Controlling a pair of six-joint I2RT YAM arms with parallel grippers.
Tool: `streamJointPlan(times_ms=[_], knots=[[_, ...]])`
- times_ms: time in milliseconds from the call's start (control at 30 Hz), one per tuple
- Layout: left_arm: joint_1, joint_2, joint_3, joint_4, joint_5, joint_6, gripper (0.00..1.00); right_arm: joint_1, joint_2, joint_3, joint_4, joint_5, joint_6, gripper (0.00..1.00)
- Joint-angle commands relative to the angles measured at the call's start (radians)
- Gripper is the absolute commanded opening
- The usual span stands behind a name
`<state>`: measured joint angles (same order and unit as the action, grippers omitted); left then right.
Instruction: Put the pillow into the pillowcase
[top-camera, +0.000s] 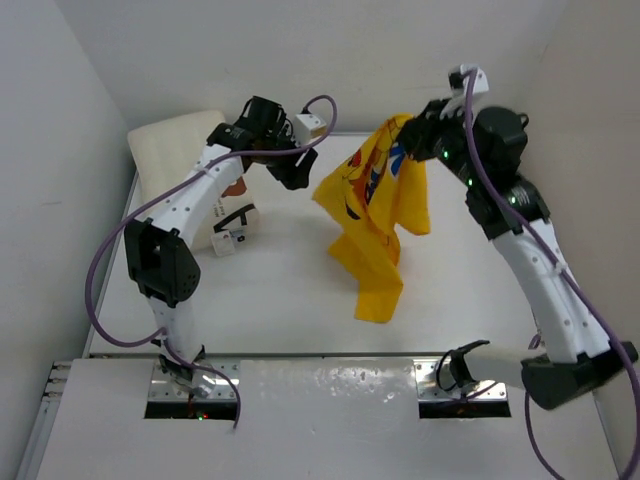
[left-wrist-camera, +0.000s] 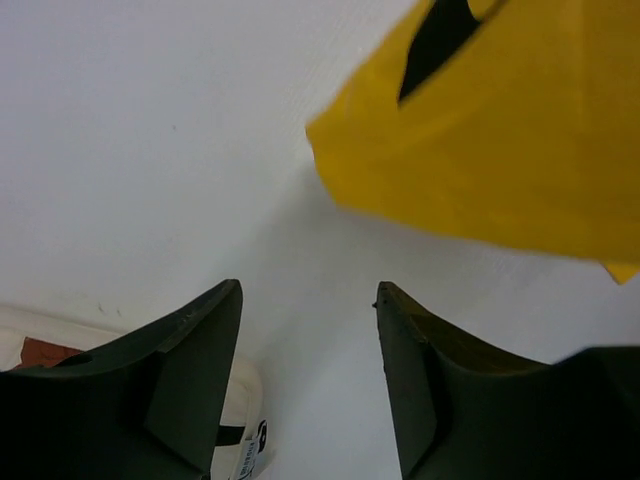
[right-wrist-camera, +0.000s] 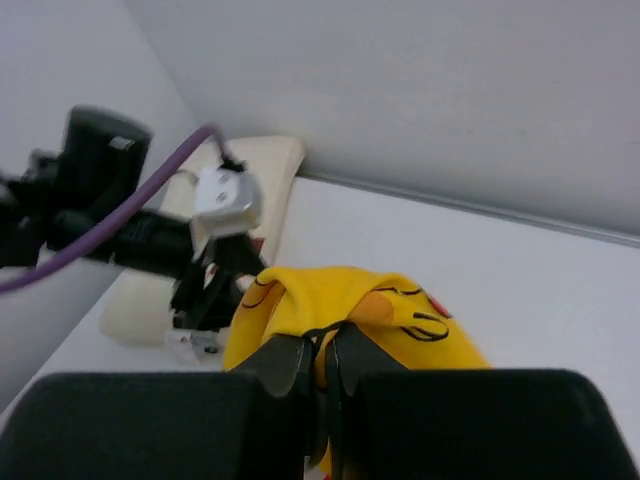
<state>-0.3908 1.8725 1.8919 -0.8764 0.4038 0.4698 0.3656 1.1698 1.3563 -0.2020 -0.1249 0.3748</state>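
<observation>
Pinches a bunched top edge of the pillowcase (top-camera: 375, 205) in the right gripper (top-camera: 412, 128), fingers pressed tight on the yellow cloth, far and right of centre. Holds it up off the table (top-camera: 290, 300); hangs crumpled, lower tip at or just above the surface, cannot tell which. Holds the left gripper (top-camera: 297, 172) spread and empty, just left of the hanging cloth, not touching it. Leaves the pillow (top-camera: 170, 145) in the far left corner against the wall, partly hidden by the left arm. Shows a small printed tag (top-camera: 232, 228) near its near edge.
</observation>
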Motion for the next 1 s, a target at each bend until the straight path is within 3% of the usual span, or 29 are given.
streamJointPlan(times_ms=[0,67,133,200,300,500,533,567,600,633,667,700,733,800,833,933,967], knots=[[0.020,-0.027,0.007,0.050,-0.039,-0.052,0.55,-0.088,0.179,0.221,-0.136,-0.004,0.055,0.04],[0.026,-0.032,-0.004,0.077,-0.095,-0.085,0.56,-0.175,0.412,0.406,-0.277,-0.015,0.085,0.62],[0.026,-0.036,-0.017,0.092,-0.132,-0.106,0.56,-0.255,0.572,0.536,-0.498,-0.035,0.133,0.99],[0.030,-0.044,-0.033,0.091,-0.163,-0.111,0.56,-0.313,0.756,0.664,-0.643,-0.044,0.168,0.99],[0.036,-0.053,-0.048,0.080,-0.184,-0.117,0.56,-0.343,0.797,0.627,-0.682,-0.038,0.191,0.99],[0.053,-0.047,-0.073,0.079,-0.218,-0.155,0.56,-0.239,0.461,0.065,-0.283,0.041,0.099,0.99],[0.058,-0.042,-0.074,0.085,-0.224,-0.164,0.56,-0.217,0.373,-0.060,-0.214,0.018,0.038,0.92],[0.061,-0.042,-0.074,0.083,-0.227,-0.169,0.56,-0.194,0.337,-0.115,-0.188,-0.004,0.006,0.92],[0.063,-0.038,-0.074,0.086,-0.229,-0.175,0.56,-0.147,0.306,-0.164,-0.175,-0.028,-0.026,0.56],[0.069,-0.036,-0.076,0.086,-0.224,-0.183,0.56,-0.122,0.274,-0.202,-0.177,-0.045,-0.068,0.30],[0.072,-0.033,-0.076,0.088,-0.226,-0.189,0.56,-0.104,0.262,-0.270,-0.194,-0.059,-0.080,0.14],[0.075,-0.032,-0.080,0.091,-0.227,-0.192,0.56,-0.084,0.258,-0.299,-0.207,-0.090,-0.088,0.06],[0.076,-0.029,-0.082,0.091,-0.229,-0.198,0.56,-0.045,0.254,-0.327,-0.215,-0.093,-0.096,0.11],[0.081,-0.029,-0.085,0.096,-0.243,-0.207,0.56,0.024,0.246,-0.420,-0.221,-0.087,-0.108,0.33],[0.081,-0.027,-0.086,0.097,-0.244,-0.214,0.56,0.054,0.245,-0.449,-0.215,-0.076,-0.111,0.56],[0.086,-0.024,-0.091,0.099,-0.252,-0.221,0.56,0.182,0.237,-0.575,-0.180,0.011,-0.129,0.78],[0.086,-0.023,-0.091,0.097,-0.249,-0.223,0.56,0.246,0.238,-0.591,-0.177,0.034,-0.138,0.80]])
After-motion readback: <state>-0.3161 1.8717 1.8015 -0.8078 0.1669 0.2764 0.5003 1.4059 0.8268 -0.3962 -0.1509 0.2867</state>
